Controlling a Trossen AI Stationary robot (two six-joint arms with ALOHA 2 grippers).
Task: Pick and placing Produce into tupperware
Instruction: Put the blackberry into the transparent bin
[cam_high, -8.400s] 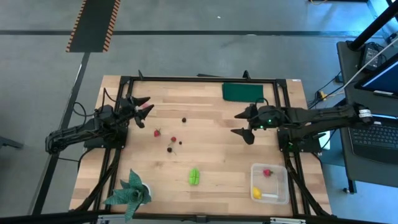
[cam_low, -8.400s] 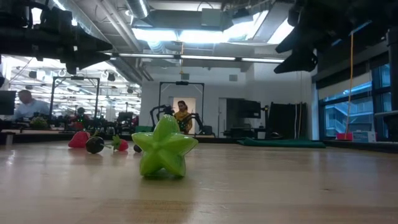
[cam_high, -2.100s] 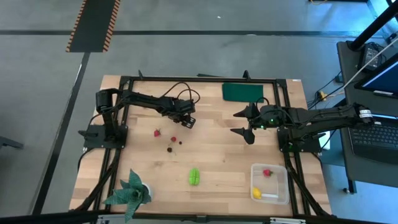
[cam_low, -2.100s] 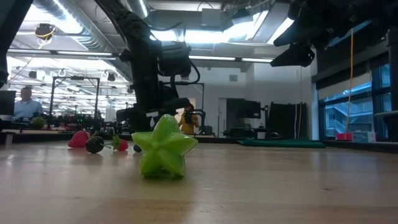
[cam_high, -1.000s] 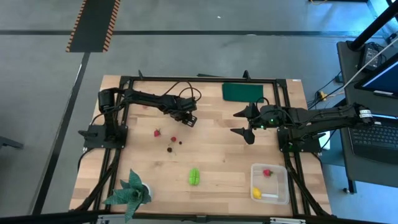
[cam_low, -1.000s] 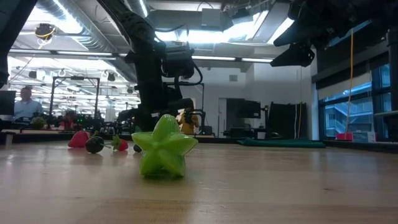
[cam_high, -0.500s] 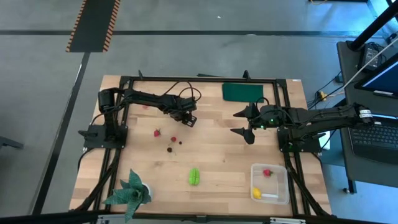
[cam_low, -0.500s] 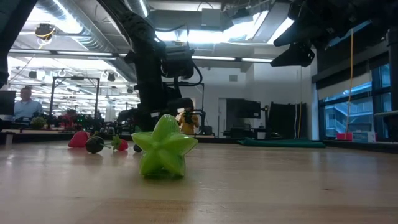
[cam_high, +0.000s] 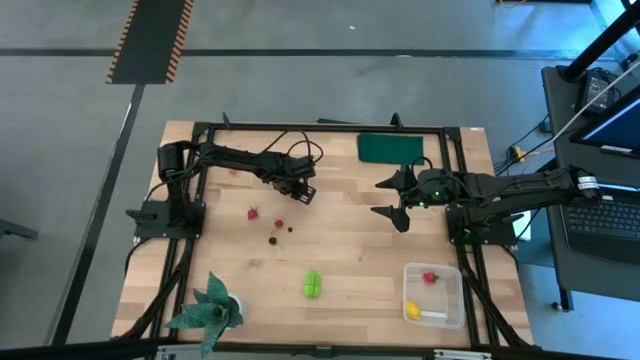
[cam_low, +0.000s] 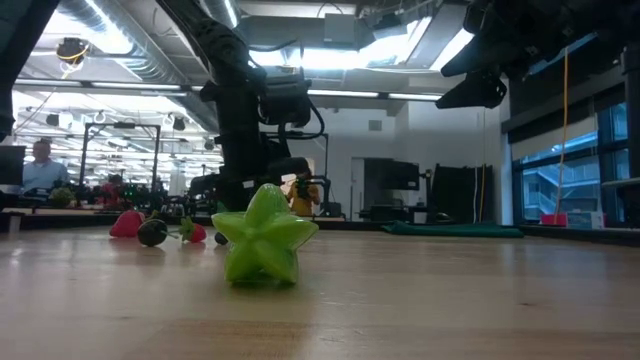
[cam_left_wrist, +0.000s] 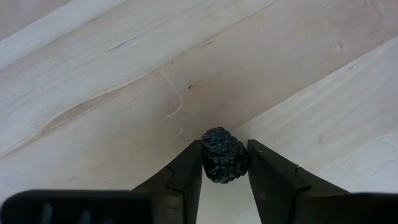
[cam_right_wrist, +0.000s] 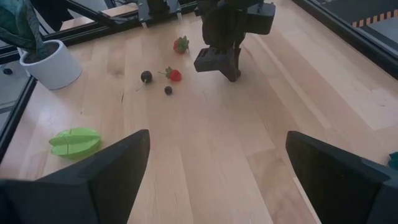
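My left gripper points down at the table's far middle, shut on a tiny dark berry. Two red berries and two dark berries lie loose on the wood nearer the front. The green ridged piece lies near the front middle. The clear tupperware at the near right holds a red berry and a yellow lemon. My right gripper hangs open above the table's right half, with nothing between its fingers. My left gripper pinches the dark berry between its two fingers, which press on its opposite sides. The fingers come from above, pointing steeply down. The berry sits at their free ends, right at the wooden table; whether it is clear of the wood I cannot tell.
A potted leafy plant stands at the near left corner. A flat dark green rectangle lies at the far edge. Bare wood stretches between the loose fruit and the tupperware.
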